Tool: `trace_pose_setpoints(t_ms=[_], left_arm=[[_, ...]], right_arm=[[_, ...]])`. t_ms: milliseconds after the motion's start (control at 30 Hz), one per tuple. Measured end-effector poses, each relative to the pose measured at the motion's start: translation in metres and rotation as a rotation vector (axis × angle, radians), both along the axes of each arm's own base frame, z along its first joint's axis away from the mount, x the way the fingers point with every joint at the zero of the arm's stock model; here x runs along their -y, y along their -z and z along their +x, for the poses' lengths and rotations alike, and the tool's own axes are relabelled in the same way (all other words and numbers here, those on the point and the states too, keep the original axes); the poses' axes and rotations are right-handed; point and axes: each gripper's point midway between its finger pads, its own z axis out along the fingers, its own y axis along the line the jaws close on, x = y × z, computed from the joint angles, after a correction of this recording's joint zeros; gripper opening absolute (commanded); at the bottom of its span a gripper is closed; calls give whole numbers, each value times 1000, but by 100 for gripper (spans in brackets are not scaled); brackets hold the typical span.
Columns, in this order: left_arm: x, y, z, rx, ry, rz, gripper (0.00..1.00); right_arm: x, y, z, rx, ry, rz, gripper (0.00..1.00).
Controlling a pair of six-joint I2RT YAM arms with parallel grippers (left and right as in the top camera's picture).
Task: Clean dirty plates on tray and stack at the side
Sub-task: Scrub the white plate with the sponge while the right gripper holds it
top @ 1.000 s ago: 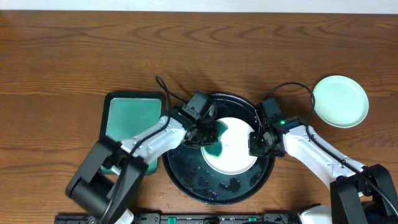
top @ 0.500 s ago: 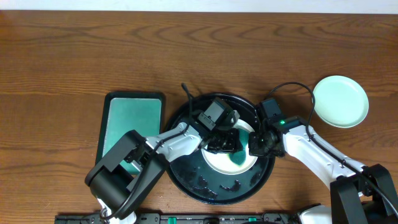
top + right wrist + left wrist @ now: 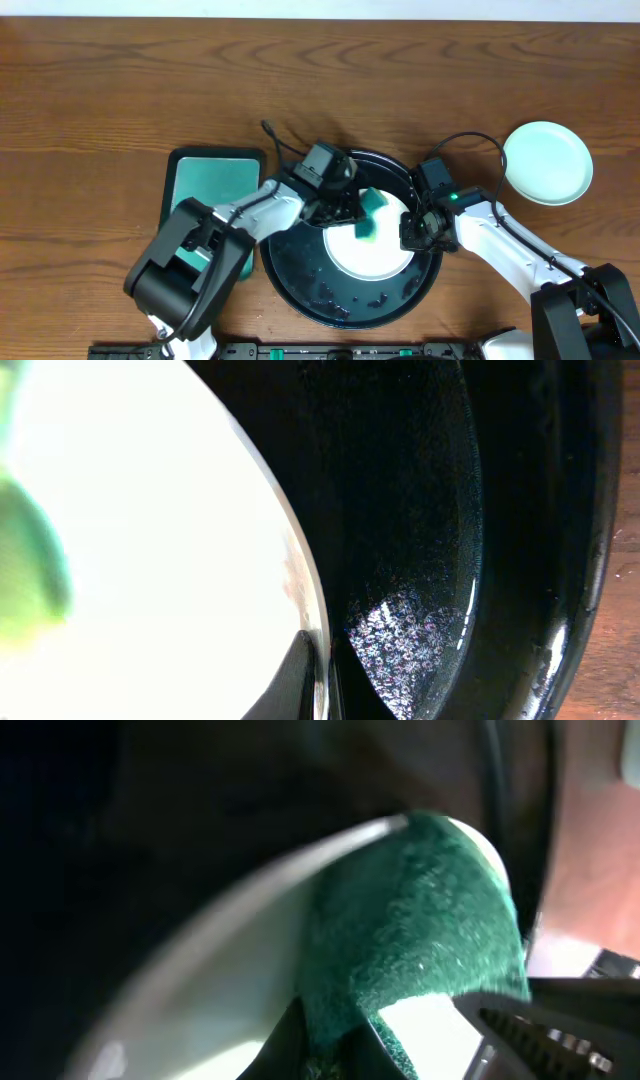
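A white plate lies in the large round black tray. My left gripper is shut on a green sponge and presses it on the plate's upper left part. In the left wrist view the sponge lies on the plate. My right gripper is shut on the plate's right rim. The right wrist view shows the fingers pinching that rim over the tray. A pale mint-green plate sits on the table at the right. No third plate shows.
A green rectangular tray lies left of the black tray, partly under my left arm. Cables loop over the black tray's top rim. Brown wooden table stretches to the back.
The left gripper with the sponge swept from the plate's left side to its right, then back up to the upper left. The sponge is still on the plate. The right gripper has not moved.
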Motion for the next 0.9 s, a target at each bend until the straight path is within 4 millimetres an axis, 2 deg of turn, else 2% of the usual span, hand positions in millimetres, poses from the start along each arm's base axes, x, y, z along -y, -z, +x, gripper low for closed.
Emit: trace_pose_setpoints(t_ms=[167, 367, 500, 633, 733, 900], left_arm=[[-31, 1, 7, -30, -21, 95, 7], [-51, -5, -4, -56, 38, 282, 7], [-57, -9, -13, -50, 91, 380, 7], [-49, -8, -22, -28, 140, 403, 7], [-33, -9, -27, 4, 175, 381, 7], [6, -14, -37, 54, 208, 295, 7]], right_arm=[[0, 0, 0, 0, 0, 0, 1], [0, 0, 0, 0, 0, 0, 1], [0, 0, 0, 0, 0, 0, 1], [0, -1, 0, -1, 0, -1, 1], [0, 0, -1, -4, 0, -2, 1], [2, 0, -5, -21, 0, -8, 1]])
